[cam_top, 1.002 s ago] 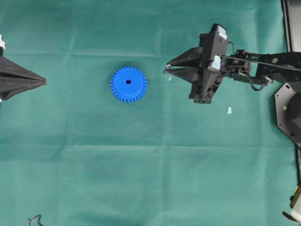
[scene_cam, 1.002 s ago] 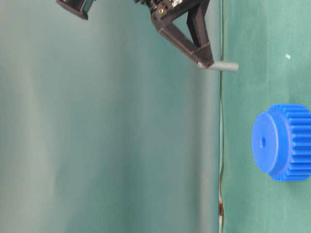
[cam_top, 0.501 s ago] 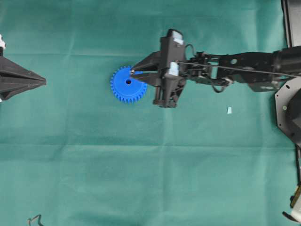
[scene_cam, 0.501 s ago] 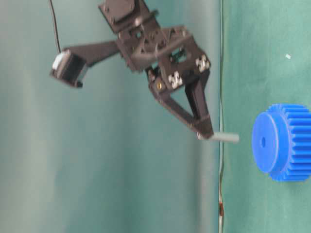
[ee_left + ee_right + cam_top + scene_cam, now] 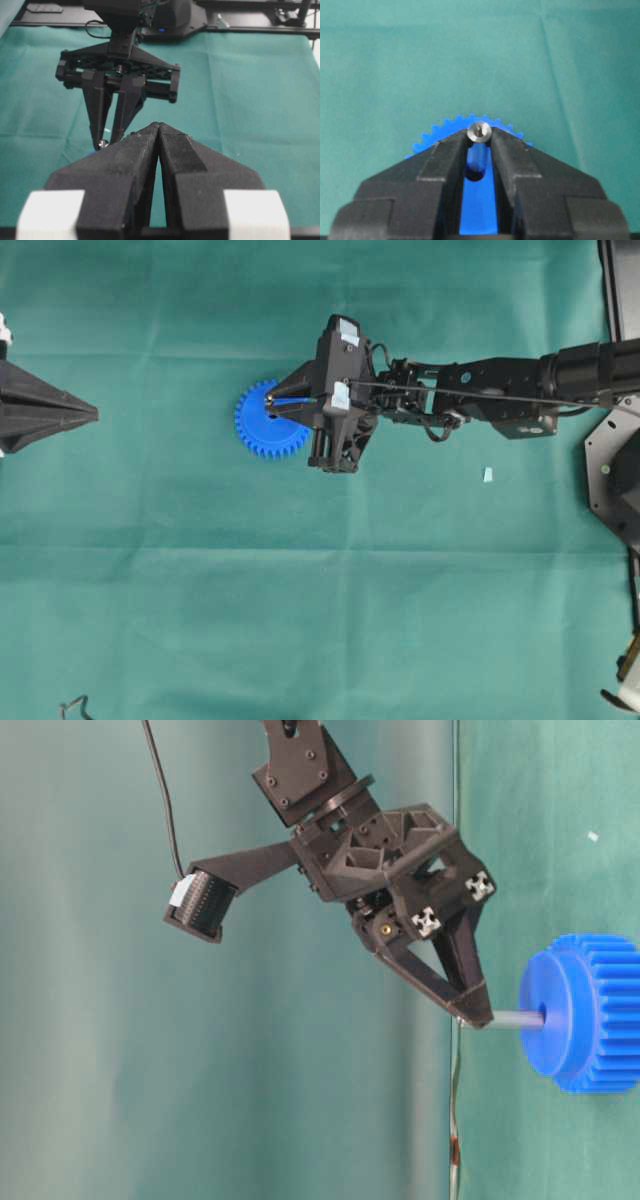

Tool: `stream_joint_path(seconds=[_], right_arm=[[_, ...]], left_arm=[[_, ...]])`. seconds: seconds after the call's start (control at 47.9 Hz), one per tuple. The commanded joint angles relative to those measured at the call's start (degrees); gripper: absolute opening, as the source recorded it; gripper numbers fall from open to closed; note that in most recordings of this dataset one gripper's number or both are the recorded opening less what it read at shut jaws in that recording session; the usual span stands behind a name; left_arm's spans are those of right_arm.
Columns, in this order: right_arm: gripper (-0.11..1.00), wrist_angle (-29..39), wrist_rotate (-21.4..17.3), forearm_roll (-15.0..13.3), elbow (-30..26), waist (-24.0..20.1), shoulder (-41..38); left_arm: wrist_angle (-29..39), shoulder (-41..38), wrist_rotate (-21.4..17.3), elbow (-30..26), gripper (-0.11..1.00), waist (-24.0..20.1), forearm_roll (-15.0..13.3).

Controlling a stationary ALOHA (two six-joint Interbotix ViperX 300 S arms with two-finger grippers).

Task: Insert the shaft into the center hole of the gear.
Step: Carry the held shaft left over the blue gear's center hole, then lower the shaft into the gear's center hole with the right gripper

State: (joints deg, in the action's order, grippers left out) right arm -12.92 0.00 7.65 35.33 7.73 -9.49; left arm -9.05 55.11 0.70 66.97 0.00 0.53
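The blue gear (image 5: 255, 430) lies flat on the green cloth. My right gripper (image 5: 270, 408) hovers over its hub, shut on the shaft (image 5: 510, 1019), a thin grey pin. In the table-level view the pin's free end meets the hub of the gear (image 5: 595, 1020) at the center hole. The right wrist view shows the shaft's silvery top (image 5: 479, 132) pinched at the fingertips, its lower end at the dark center hole (image 5: 475, 175) of the gear (image 5: 480, 207). How deep it sits I cannot tell. My left gripper (image 5: 90, 415) rests shut and empty at the far left.
A small pale scrap (image 5: 487, 474) lies on the cloth to the right, under the right arm. The right arm's base plate (image 5: 610, 470) fills the right edge. A dark bit of cable (image 5: 72, 706) shows at the bottom left corner.
My right gripper carried the shaft leftward from right of the gear to above its hub and came down; the pin's end now meets the center hole. The left gripper stayed still.
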Motion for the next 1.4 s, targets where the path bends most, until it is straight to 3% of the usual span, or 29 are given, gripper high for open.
stream_joint_path(seconds=[0.0, 0.543, 1.378], right_arm=[[0.17, -0.53, 0.0, 0.18, -0.88, -0.09, 0.53], [0.17, -0.53, 0.0, 0.18, 0.09, 0.09, 3.6], [0.17, -1.76, -0.09, 0.18, 0.44, 1.41, 0.88]], left_arm=[[-0.35, -0.35, -0.09, -1.41, 0.0, 0.09, 0.18], [-0.35, -0.35, 0.0, -1.41, 0.0, 0.09, 0.18], [-0.26, -0.35, 0.0, -1.41, 0.0, 0.09, 0.09]])
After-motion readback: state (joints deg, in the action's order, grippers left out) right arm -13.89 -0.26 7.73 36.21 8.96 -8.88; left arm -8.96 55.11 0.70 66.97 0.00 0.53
